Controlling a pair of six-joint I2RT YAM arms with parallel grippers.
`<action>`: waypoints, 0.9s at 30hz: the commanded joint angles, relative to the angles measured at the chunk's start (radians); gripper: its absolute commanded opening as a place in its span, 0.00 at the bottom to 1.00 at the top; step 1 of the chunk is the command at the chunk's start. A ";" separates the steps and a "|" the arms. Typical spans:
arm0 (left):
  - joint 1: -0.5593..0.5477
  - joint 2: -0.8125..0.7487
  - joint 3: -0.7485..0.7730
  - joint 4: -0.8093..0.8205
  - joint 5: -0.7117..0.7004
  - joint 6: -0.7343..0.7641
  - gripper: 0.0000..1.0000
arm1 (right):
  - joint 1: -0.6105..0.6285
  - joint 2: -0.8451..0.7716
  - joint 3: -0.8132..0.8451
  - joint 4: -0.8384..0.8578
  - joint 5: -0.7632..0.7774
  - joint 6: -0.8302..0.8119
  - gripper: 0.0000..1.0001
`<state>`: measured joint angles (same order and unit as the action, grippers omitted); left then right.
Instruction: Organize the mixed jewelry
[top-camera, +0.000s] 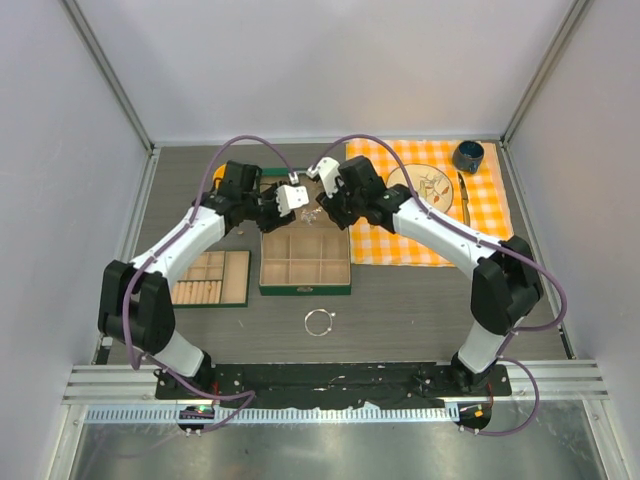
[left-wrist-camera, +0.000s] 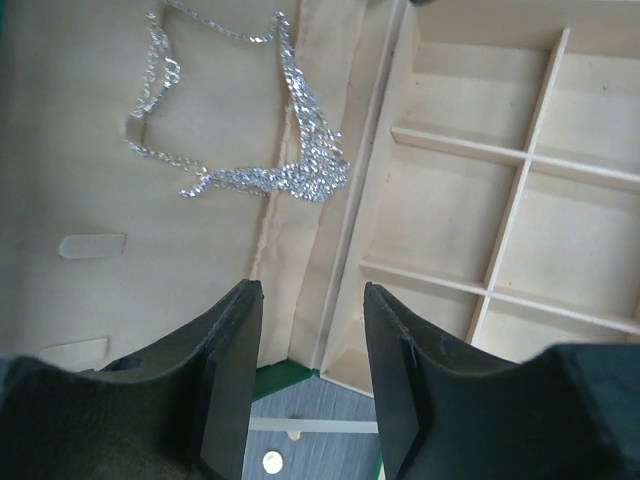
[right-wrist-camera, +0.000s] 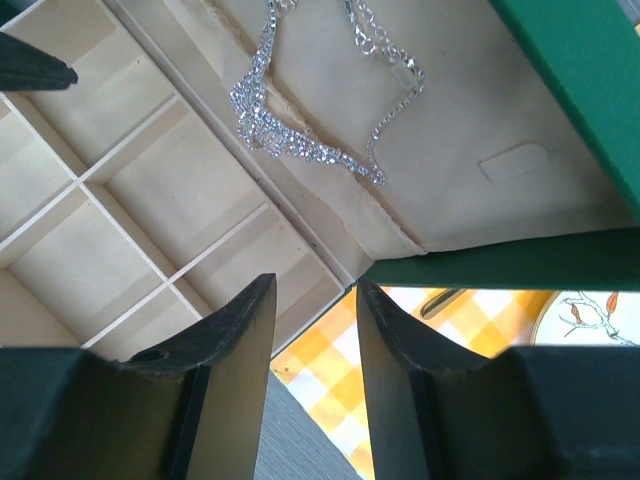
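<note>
Necklace (left-wrist-camera: 300, 175): 1, on lid (left-wrist-camera: 80, 120) | bangle (top-camera: 320, 322): 1, on table (top-camera: 400, 310) | left fingers (left-wrist-camera: 230, 380), right fingers (right-wrist-camera: 235, 370): apart, empty

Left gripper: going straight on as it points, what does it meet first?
The left gripper likely meets the silver necklace, lying on the beige lid lining beside the hinge; depth is unclear.

sparkly silver metal necklace (left-wrist-camera: 296, 178), matt beige lining (left-wrist-camera: 80, 120) (creased), pale smooth wooden dividers (left-wrist-camera: 527, 165)
</note>
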<state>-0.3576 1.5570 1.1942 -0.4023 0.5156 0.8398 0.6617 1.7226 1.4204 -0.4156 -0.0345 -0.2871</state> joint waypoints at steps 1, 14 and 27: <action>0.012 0.011 0.038 -0.075 0.077 0.145 0.49 | -0.002 -0.089 -0.021 0.054 0.021 -0.012 0.43; 0.031 0.061 0.042 -0.076 0.103 0.278 0.47 | -0.019 -0.129 -0.075 0.098 -0.002 0.005 0.43; 0.031 0.092 0.062 0.000 0.087 0.263 0.47 | -0.028 -0.127 -0.092 0.112 -0.016 0.012 0.43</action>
<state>-0.3325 1.6409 1.2148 -0.4587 0.5915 1.0893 0.6376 1.6424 1.3254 -0.3569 -0.0395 -0.2852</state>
